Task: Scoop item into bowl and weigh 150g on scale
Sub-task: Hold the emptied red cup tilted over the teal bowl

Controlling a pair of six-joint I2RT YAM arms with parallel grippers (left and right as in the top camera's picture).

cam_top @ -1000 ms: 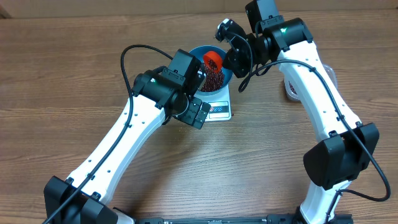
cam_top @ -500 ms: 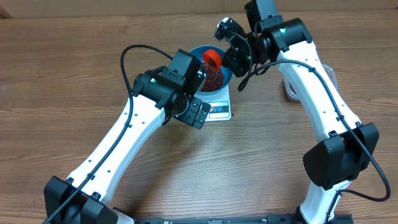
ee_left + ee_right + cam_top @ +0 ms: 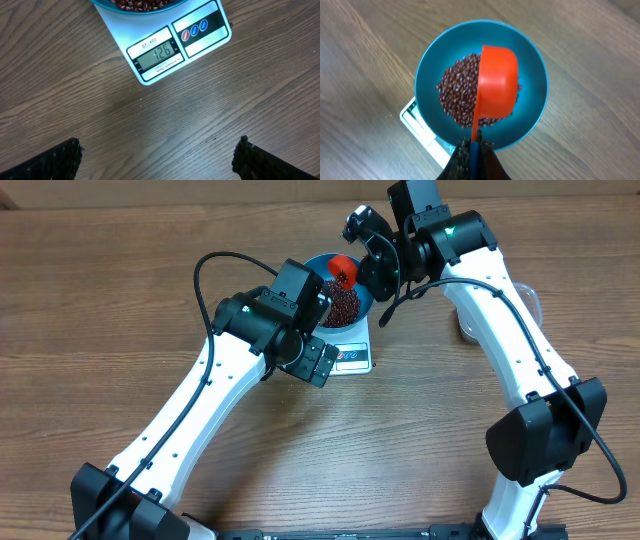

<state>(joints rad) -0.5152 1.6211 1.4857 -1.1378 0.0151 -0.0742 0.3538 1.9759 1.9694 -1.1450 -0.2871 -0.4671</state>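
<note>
The blue bowl (image 3: 427,70) stands on the white scale (image 3: 212,42) and holds a heap of dark red-brown beans (image 3: 457,97). The scale's display (image 3: 157,52) reads 126. My right gripper (image 3: 476,152) is shut on the thin handle of an orange scoop (image 3: 497,82), which hangs over the bowl with its outer side toward the camera. In the overhead view the scoop (image 3: 343,270) sits above the bowl's far side. My left gripper (image 3: 159,160) is open and empty over bare table just in front of the scale, its fingertips (image 3: 65,159) wide apart.
A clear plastic tub (image 3: 467,328) stands to the right of the scale, mostly hidden behind my right arm. Wooden tabletop (image 3: 120,300) surrounds everything. The left arm's cable (image 3: 215,265) loops up to the left of the bowl.
My right gripper and the orange scoop have shifted slightly toward the far side over the bowl. The left arm has stayed where it was.
</note>
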